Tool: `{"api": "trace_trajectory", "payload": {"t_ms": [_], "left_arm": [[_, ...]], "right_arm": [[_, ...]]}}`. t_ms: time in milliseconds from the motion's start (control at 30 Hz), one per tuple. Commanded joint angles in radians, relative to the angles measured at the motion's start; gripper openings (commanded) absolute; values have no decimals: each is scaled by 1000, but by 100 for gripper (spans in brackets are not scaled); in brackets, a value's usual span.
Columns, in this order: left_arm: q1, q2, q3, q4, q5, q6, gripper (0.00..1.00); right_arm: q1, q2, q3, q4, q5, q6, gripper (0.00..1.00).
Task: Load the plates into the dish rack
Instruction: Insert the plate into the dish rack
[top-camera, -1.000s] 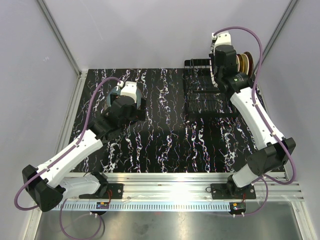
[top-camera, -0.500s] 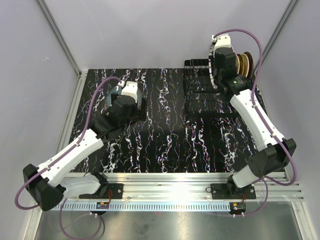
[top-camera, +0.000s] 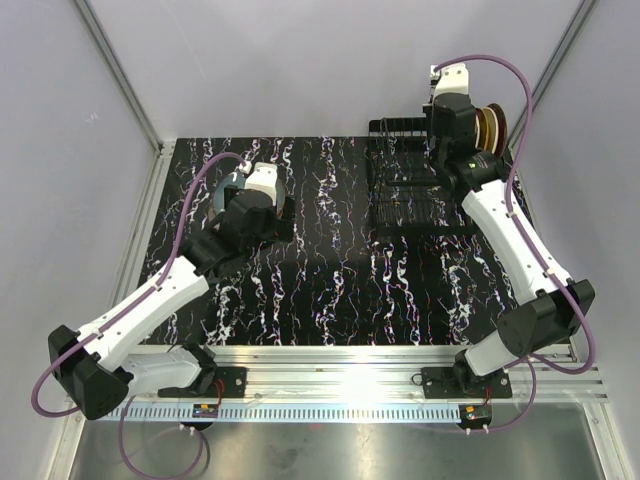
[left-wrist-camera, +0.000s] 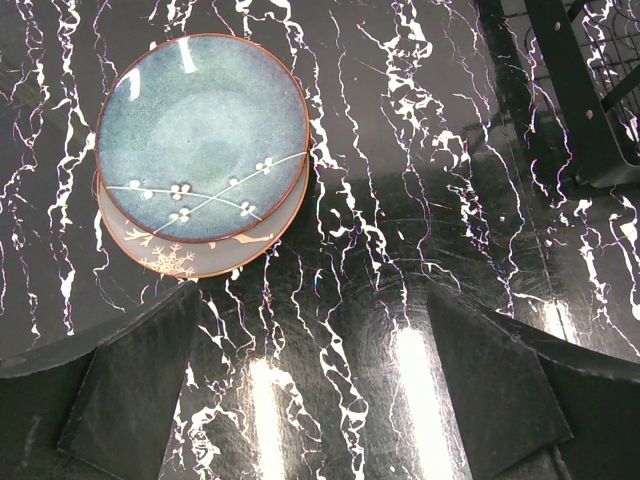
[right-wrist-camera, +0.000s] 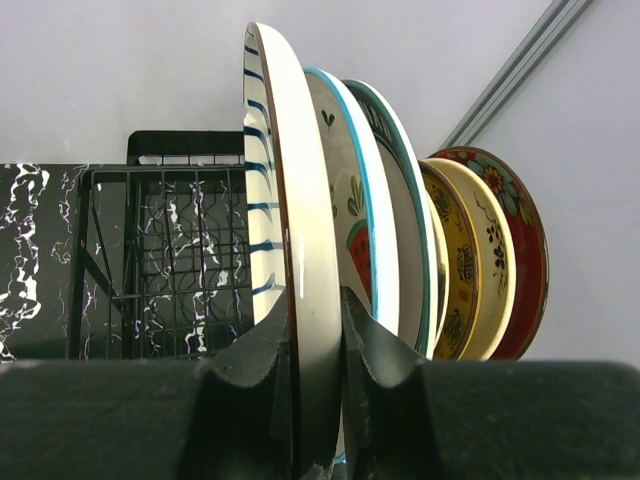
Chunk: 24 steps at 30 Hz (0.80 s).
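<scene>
White-and-black twin arms, strung with purple cabling.
Clad in white shells along left arm (top-camera: 150, 300) and right arm (top-camera: 510, 235); jointed with bulky black housings (top-camera: 80, 378); capped by white wrist blocks (top-camera: 262, 181); looped base to wrist by purple cable (top-camera: 188, 200); tipped with matte black wedge-shaped fingers on left gripper (left-wrist-camera: 310, 300) and right gripper (right-wrist-camera: 315, 320).

1. You look down on a glossy black table (top-camera: 330, 260) veined with white, marble-like streaks.
2. Pale grey walls close it in: back wall (top-camera: 300, 70), left wall (top-camera: 50, 180), right wall (top-camera: 600, 150).
3. Aluminium strips (top-camera: 120, 75) line the corners where the walls meet.
4. A ribbed aluminium rail (top-camera: 340, 372) runs along the table's near edge, with a brushed metal sheet (top-camera: 340, 445) beside it.
5. Light glares white off the rail and leaves bright streaks (left-wrist-camera: 410, 390) on the table.
</scene>
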Motion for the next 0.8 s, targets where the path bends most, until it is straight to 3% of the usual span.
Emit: {"api": "trace_trajectory", "payload": {"t_ms": [0, 433, 600, 767], "left_arm": [[3, 3, 42, 20, 16, -11, 99], [3, 3, 48, 15, 22, -10, 99], [3, 3, 48, 15, 26, -10, 99], [3, 5, 50, 12, 26, -7, 99]], "right_arm": [[-5, -76, 10, 168, 53, -6, 0], [-6, -39, -44, 185, 36, 20, 0], [-6, -35, -41, 184, 42, 17, 19], [-6, -22, -21, 168, 41, 17, 26]]}}
